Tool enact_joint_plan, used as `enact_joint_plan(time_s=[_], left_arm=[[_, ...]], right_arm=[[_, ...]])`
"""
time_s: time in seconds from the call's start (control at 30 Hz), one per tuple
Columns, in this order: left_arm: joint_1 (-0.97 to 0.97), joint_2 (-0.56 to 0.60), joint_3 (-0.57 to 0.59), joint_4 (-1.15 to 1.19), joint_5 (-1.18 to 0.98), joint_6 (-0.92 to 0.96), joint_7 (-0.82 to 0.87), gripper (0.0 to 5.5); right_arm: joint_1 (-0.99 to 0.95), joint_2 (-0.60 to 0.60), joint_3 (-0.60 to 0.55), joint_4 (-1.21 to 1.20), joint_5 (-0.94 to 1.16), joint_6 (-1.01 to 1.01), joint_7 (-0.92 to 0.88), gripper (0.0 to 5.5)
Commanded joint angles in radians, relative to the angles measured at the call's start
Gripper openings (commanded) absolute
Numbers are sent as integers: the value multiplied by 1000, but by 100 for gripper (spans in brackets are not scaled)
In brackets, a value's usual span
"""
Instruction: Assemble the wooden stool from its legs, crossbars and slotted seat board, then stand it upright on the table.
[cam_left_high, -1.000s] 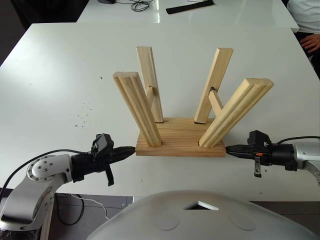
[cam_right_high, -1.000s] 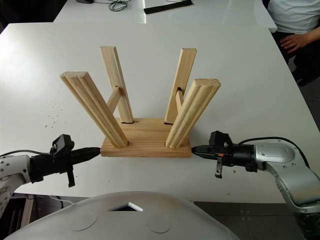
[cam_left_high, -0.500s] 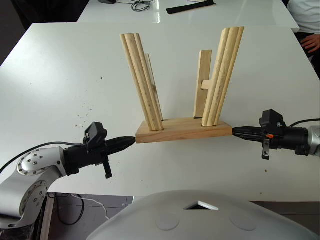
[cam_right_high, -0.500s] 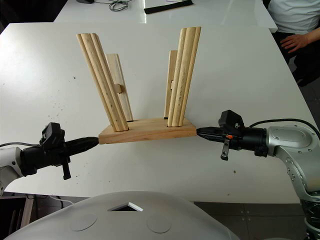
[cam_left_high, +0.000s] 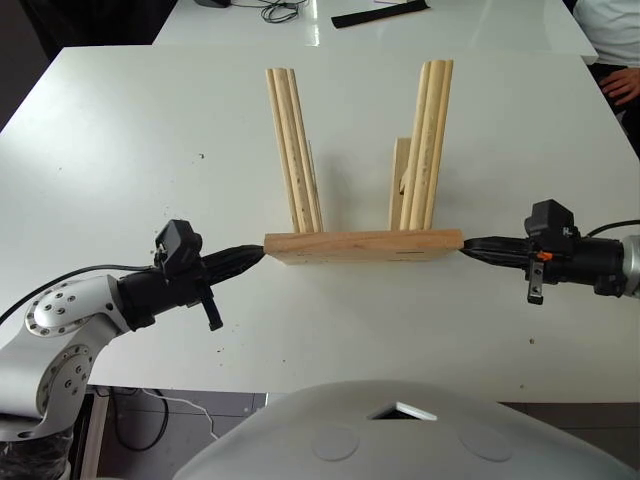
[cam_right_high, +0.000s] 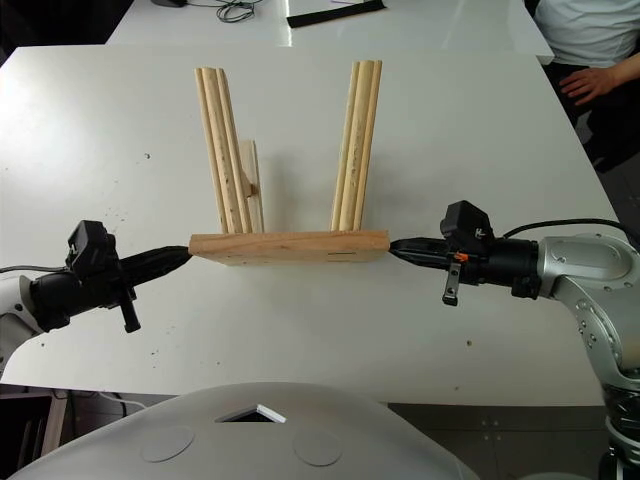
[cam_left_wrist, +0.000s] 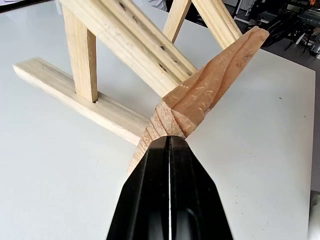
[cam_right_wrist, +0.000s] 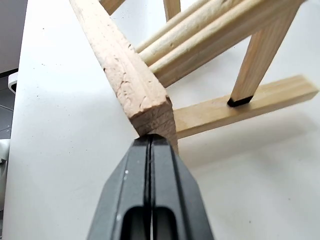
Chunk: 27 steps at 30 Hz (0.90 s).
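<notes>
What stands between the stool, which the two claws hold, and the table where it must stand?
Nothing visible does. The left claw and the right claw press on the two ends of the seat board, and no loose thing lies on the white table near the stool.

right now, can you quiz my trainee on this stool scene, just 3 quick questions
1. Where do the left gripper and right gripper touch the stool?
A) the two ends of the seat board
B) the crossbars
C) the leg tips
2. True or false: the right gripper's fingers are spread wide around a leg.
3. Which part of the stool is nearest the robot?

Key: 1 A. 2 False: both grippers are shut, with their tips pressed against the board. 3 The seat board.
</notes>
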Motion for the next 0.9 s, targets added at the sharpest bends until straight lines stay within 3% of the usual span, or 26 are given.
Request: enact_joint_plan(time_s=[0.03,0.2,0.43,0.63,0.9], left_arm=[[-67,-33,-107,8,-1,-25,-27,1],[-97,-58,-165,70,76,-76,-26,1],[-107,-89,-138,92,77,-123,3,1],[-136,-87,-75,135,94,-146,42,80],[-62,-23,-29,171,149,-178,-15,84]], right_arm=[[-82,53,74,-3,57,-29,33,0],[-123,72,121,45,22,-44,43,0],[-127,86,121,98,-30,-106,30,0],[-144,79,88,139,-47,-133,25,0],[-128,35,50,221,-95,-202,45,0]])
